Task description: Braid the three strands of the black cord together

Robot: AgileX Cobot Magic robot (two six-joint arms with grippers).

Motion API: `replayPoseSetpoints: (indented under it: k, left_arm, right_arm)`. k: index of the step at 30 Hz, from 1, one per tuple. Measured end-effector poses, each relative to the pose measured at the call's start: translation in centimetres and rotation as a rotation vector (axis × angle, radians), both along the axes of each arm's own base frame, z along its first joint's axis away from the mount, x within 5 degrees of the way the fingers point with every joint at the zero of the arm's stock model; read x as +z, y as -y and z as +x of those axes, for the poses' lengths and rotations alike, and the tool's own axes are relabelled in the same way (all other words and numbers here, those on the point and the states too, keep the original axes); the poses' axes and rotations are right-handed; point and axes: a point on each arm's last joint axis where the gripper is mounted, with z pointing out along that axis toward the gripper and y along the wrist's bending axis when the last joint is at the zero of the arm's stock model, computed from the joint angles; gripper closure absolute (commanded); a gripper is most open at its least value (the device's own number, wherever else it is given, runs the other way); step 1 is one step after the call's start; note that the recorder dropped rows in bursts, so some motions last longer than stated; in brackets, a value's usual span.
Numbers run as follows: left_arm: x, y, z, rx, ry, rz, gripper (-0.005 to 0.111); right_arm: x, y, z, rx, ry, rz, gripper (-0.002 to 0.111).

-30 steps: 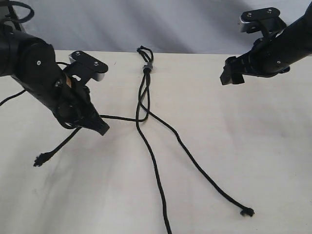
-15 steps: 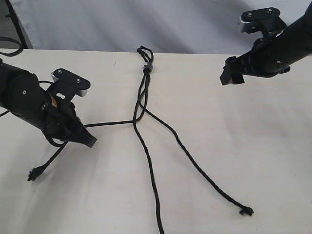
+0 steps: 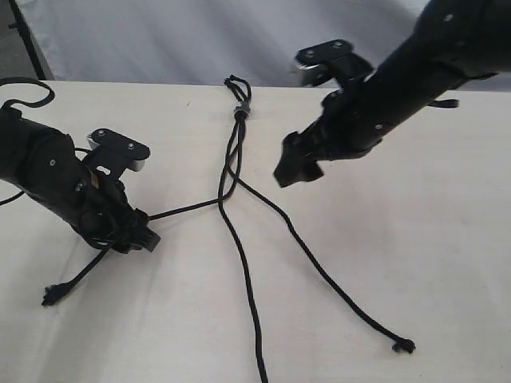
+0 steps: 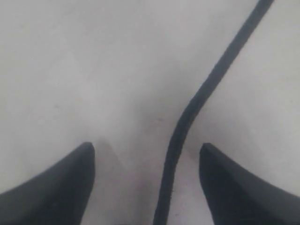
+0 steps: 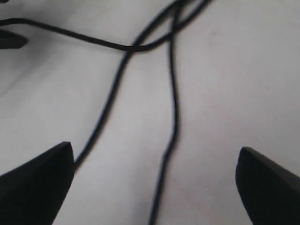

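Swung in from the far corner, the right arm (image 3: 415, 72) now reaches over the middle of the pale table (image 3: 447, 263). The left arm (image 3: 48, 171) has sunk slightly lower. The right gripper (image 3: 291, 169) hovers with its fingers (image 5: 37, 183) spread wide. The black cord (image 3: 231, 159) lies just beside it, and the wrist view shows two strands crossing the table below the gap. The left gripper (image 3: 146, 238) sits low at the table, its fingers (image 4: 51, 187) apart. The left strand (image 3: 184, 211) runs between them with neither finger clearly pressing it, then trails out in front of the gripper to a knotted tip (image 3: 50, 296). The middle strand (image 3: 243, 271) lies between the two grippers and runs out of view. The right strand (image 3: 319, 267) passes near the right gripper and ends in a frayed tip (image 3: 405, 346) well away from it. Beyond both grippers, a small grey band (image 3: 240, 112) joins the strands.
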Motion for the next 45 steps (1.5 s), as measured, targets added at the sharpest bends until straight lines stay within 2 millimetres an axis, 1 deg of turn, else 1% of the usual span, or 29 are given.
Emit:
replayPoseSetpoints:
  k: [2,4,6,8,9,10,11,12,13,14,15,16,17,18,19,20,21,23,25,27,29,30,32,34,35,39,41,45]
  left_arm:
    - [0.0,0.0,0.0,0.000,0.000,0.000,0.045]
    - [0.0,0.0,0.0,0.000,0.000,0.000,0.045]
    - [0.0,0.0,0.0,0.000,0.000,0.000,0.045]
    - [0.0,0.0,0.0,0.001,0.000,-0.001,0.045]
    - [0.0,0.0,0.0,0.006,-0.001,-0.002,0.045]
    - [0.0,0.0,0.0,0.008,-0.001,-0.003,0.045]
    - [0.0,0.0,0.0,0.011,-0.001,-0.004,0.045]
    - [0.0,0.0,0.0,0.013,-0.001,-0.005,0.045]
    - [0.0,0.0,0.0,0.013,-0.001,-0.005,0.045]
    - [0.0,0.0,0.0,0.013,-0.001,-0.005,0.045]
    - [0.0,0.0,-0.1,0.013,-0.008,-0.003,0.045]
    - [0.0,0.0,-0.1,0.013,-0.015,-0.001,0.045]
    - [-0.1,0.0,-0.1,0.014,-0.019,-0.001,0.045]
    - [-0.1,0.0,-0.2,0.014,-0.021,0.000,0.045]
    - [-0.1,0.0,-0.2,0.014,-0.021,0.000,0.045]
    - [-0.1,0.0,-0.2,0.014,-0.023,0.000,0.045]
    - [-0.1,-0.1,-0.2,0.014,-0.024,0.001,0.045]
    - [-0.1,-0.1,-0.2,0.014,-0.024,0.001,0.045]
    - [-0.1,-0.1,-0.2,0.014,-0.028,0.002,0.045]
    - [-0.1,-0.1,-0.3,0.014,-0.037,0.004,0.045]
    - [-0.1,-0.1,-0.4,0.014,-0.043,0.006,0.045]
    - [-0.1,-0.1,-0.4,0.014,-0.044,0.006,0.045]
    - [-0.1,-0.1,-0.4,0.014,-0.044,0.006,0.045]
    - [-0.1,-0.1,-0.4,0.014,-0.045,0.006,0.045]
    - [-0.1,-0.1,-0.4,0.014,-0.045,0.006,0.045]
    - [-0.1,-0.1,-0.4,0.014,-0.045,0.006,0.045]
    - [-0.2,-0.1,-0.4,0.014,-0.047,0.007,0.045]
    - [-0.2,-0.1,-0.4,0.014,-0.047,0.007,0.045]
  right_arm:
    - [0.0,-2.7,-1.2,0.085,-0.001,-0.007,0.021]
    - [-0.1,-5.1,-2.4,0.152,-0.002,-0.026,0.021]
    - [-0.4,-6.8,-3.4,0.192,0.012,-0.063,0.021]
    - [-1.2,-7.8,-4.2,0.190,0.017,-0.099,0.021]
    - [-2.3,-8.5,-4.6,0.189,0.018,-0.139,0.021]
    - [-3.0,-8.9,-4.8,0.187,0.006,-0.153,0.021]
    - [-4.3,-9.6,-5.1,0.190,-0.022,-0.173,0.021]
    - [-5.0,-10.0,-5.2,0.197,-0.036,-0.186,0.021]
    - [-6.4,-10.6,-5.4,0.205,-0.059,-0.202,0.021]
    - [-7.1,-10.8,-5.4,0.208,-0.069,-0.209,0.021]
    - [-8.2,-11.2,-5.4,0.213,-0.081,-0.228,0.022]
    - [-9.2,-11.2,-5.3,0.204,-0.096,-0.241,0.026]
    - [-9.8,-11.2,-5.3,0.204,-0.102,-0.251,0.040]
    - [-10.4,-11.2,-5.2,0.210,-0.105,-0.266,0.057]
    - [-10.6,-11.2,-5.1,0.208,-0.104,-0.267,0.085]
    - [-10.5,-11.2,-5.1,0.205,-0.098,-0.264,0.110]
    - [-10.5,-11.2,-5.0,0.205,-0.095,-0.264,0.106]
    - [-10.1,-11.1,-4.9,0.223,-0.097,-0.295,0.106]
    - [-8.6,-10.9,-4.8,0.259,-0.070,-0.337,0.106]
    - [-6.7,-10.4,-4.4,0.299,-0.009,-0.395,0.106]
    - [-5.0,-9.5,-3.7,0.335,0.075,-0.470,0.106]
    - [-4.4,-9.0,-3.3,0.346,0.109,-0.503,0.106]
    - [-4.0,-7.7,-2.1,0.356,0.169,-0.570,0.106]
    - [-4.3,-6.6,-1.0,0.345,0.190,-0.595,0.106]
    - [-5.0,-5.8,-0.3,0.333,0.190,-0.604,0.106]
    - [-7.9,-3.8,1.3,0.300,0.127,-0.628,0.106]
    - [-9.3,-3.4,1.5,0.295,0.084,-0.643,0.106]
    - [-11.0,-3.3,1.1,0.289,-0.003,-0.656,0.106]
